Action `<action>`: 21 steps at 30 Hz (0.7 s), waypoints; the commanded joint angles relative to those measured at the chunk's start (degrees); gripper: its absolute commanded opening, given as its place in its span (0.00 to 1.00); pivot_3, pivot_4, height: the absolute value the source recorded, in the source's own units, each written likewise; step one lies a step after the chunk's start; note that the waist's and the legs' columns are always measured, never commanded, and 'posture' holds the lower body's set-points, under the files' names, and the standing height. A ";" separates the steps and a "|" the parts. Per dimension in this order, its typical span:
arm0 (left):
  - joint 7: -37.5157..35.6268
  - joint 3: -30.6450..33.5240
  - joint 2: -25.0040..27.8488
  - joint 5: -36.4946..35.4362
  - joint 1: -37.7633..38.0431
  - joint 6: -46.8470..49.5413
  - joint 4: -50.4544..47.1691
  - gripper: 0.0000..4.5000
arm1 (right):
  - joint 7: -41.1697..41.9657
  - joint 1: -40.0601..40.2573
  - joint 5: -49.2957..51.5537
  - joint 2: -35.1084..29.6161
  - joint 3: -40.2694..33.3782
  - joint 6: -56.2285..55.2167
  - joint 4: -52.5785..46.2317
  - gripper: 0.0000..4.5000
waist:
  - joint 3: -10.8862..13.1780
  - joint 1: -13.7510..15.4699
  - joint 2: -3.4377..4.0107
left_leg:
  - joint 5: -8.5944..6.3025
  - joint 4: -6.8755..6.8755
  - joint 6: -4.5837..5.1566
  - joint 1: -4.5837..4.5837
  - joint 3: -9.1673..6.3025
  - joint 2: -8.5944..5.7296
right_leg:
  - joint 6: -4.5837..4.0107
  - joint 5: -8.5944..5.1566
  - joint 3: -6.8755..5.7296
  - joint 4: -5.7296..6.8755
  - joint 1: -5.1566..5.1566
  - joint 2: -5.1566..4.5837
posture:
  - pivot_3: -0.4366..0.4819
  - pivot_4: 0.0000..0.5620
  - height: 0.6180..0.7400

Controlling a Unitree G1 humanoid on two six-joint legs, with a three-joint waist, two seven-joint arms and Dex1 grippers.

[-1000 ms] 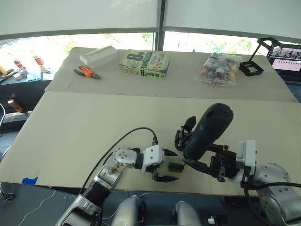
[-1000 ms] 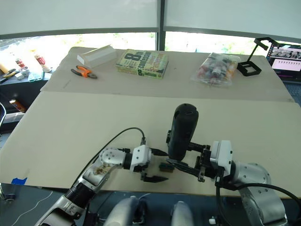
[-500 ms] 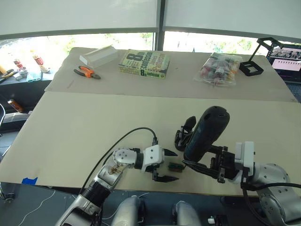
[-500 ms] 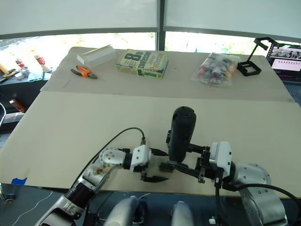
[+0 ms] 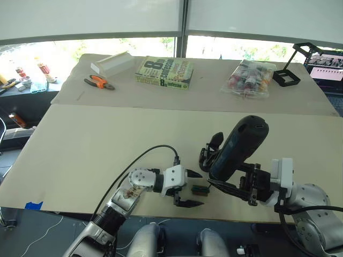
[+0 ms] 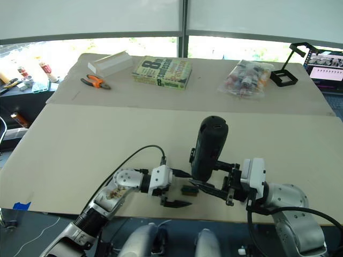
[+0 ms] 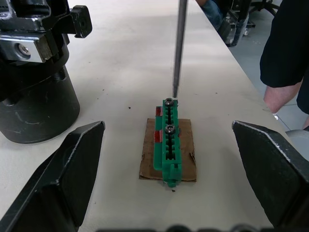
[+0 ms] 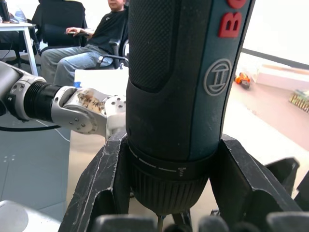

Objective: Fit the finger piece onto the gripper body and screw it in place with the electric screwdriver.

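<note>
Item 1: electric screwdriver (image 6: 209, 150), upright, clamped between my right gripper's (image 6: 214, 188) fingers. Its bit (image 7: 177, 46) touches the far screw on a small green block (image 7: 167, 145) lying on the surface (image 5: 96, 139).

Item 2: left gripper (image 5: 188, 188), fingers spread wide to either side of that block, empty.

Item 3: gripper body (image 5: 210, 152), standing just behind the screwdriver.

Item 4: finger piece, not located.

Status, my reading: at screw pick-up; fitting and fastening remain.
</note>
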 commanded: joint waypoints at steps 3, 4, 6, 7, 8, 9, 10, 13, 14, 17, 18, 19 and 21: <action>-0.39 -2.29 -0.32 0.73 1.08 0.82 0.05 1.00 | 0.06 -0.33 0.34 0.26 -1.07 -2.18 -1.43 0.43 | 0.00 -0.01 0.00 | 0.00 0.00 0.00 0.00 0.00 0.00 | 0.00 0.00 0.00 0.00 0.01 0.00 | 0.48 0.27 1.00; -0.38 -2.29 -0.33 0.75 1.07 0.82 0.07 1.00 | 0.14 -0.27 0.22 0.31 -1.05 -2.28 -1.28 0.43 | 0.00 -0.01 0.00 | 0.00 0.00 0.00 0.00 0.00 0.00 | 0.00 0.00 0.00 0.00 0.01 0.00 | 0.48 0.27 1.00; -0.38 -2.29 -0.31 0.77 1.05 0.83 0.07 1.00 | 0.37 -0.07 0.05 0.36 -0.97 -2.47 -1.13 0.43 | 0.00 -0.01 0.00 | 0.00 0.00 0.00 0.00 0.00 0.00 | 0.00 0.00 0.00 0.00 0.01 0.00 | 0.48 0.27 1.00; -0.37 -2.28 -0.32 0.77 1.04 0.84 0.07 1.00 | 0.47 0.08 -0.02 0.36 -0.93 -2.50 -1.09 0.43 | 0.00 -0.01 0.00 | 0.00 0.00 0.00 0.00 0.00 0.00 | 0.00 0.00 0.00 0.00 0.00 0.00 | 0.48 0.27 1.00; -0.37 -2.27 -0.32 0.76 1.04 0.84 0.06 1.00 | 0.62 0.23 -0.07 0.38 -0.88 -2.58 -1.06 0.43 | 0.00 -0.01 0.00 | 0.00 0.00 0.00 0.00 0.00 0.00 | 0.00 0.00 0.00 0.00 0.01 0.00 | 0.48 0.27 1.00; -0.36 -2.26 -0.31 0.76 1.05 0.84 0.06 1.00 | 0.67 0.33 -0.15 0.44 -0.84 -2.64 -1.03 0.43 | 0.00 -0.01 0.00 | 0.00 0.00 0.00 0.00 0.00 0.00 | 0.00 0.00 0.00 0.00 0.01 0.00 | 0.48 0.27 1.00; -0.37 -2.26 -0.31 0.75 1.06 0.85 0.05 1.00 | 0.77 0.41 -0.25 0.49 -0.77 -2.72 -0.99 0.43 | 0.00 -0.02 0.00 | 0.00 0.00 0.00 0.00 0.00 0.00 | 0.00 0.00 0.00 0.00 0.01 0.00 | 0.48 0.27 1.00; -0.35 -2.31 -0.29 0.76 1.14 0.92 -0.10 1.00 | 0.88 0.47 -0.47 0.60 -0.70 -2.86 -0.88 0.43 | 0.00 -0.02 0.00 | 0.00 0.00 0.00 0.00 0.00 0.00 | 0.00 0.00 0.00 0.00 0.01 0.00 | 0.48 0.27 1.00; -0.34 -2.32 -0.30 0.74 1.16 0.95 -0.14 1.00 | 0.89 0.46 -0.51 0.63 -0.69 -2.86 -0.84 0.43 | 0.00 -0.02 0.00 | 0.00 0.00 0.00 0.00 0.00 0.00 | 0.00 0.00 0.00 0.00 0.01 0.00 | 0.48 0.27 1.00; -0.34 -2.33 -0.31 0.75 1.16 0.95 -0.16 1.00 | 0.97 0.33 -0.72 0.79 -0.63 -2.83 -0.73 0.43 | 0.00 -0.02 0.00 | 0.00 0.00 0.00 0.00 0.00 0.00 | 0.00 0.00 0.00 0.00 0.01 0.00 | 0.48 0.27 1.00; -0.33 -2.32 -0.32 0.73 1.17 0.97 -0.17 1.00 | 0.98 0.28 -0.79 0.86 -0.63 -2.81 -0.69 0.43 | 0.00 -0.02 0.00 | 0.00 0.00 0.00 0.00 0.00 0.00 | 0.00 0.00 0.00 0.00 0.01 0.00 | 0.48 0.27 1.00; -0.32 -2.33 -0.31 0.75 1.16 0.99 -0.20 1.00 | 1.01 0.18 -0.83 0.91 -0.66 -2.78 -0.62 0.43 | 0.00 -0.02 0.00 | 0.00 0.00 0.00 0.00 0.00 0.00 | 0.00 0.00 0.00 0.00 0.01 0.00 | 0.48 0.27 1.00; -0.32 -2.34 -0.29 0.77 1.17 1.03 -0.25 1.00 | 1.05 0.05 -0.92 0.97 -0.71 -2.74 -0.49 0.43 | 0.00 -0.02 0.00 | 0.00 0.00 0.00 0.00 0.00 0.00 | 0.00 0.00 0.00 0.00 0.01 0.00 | 0.48 0.27 1.00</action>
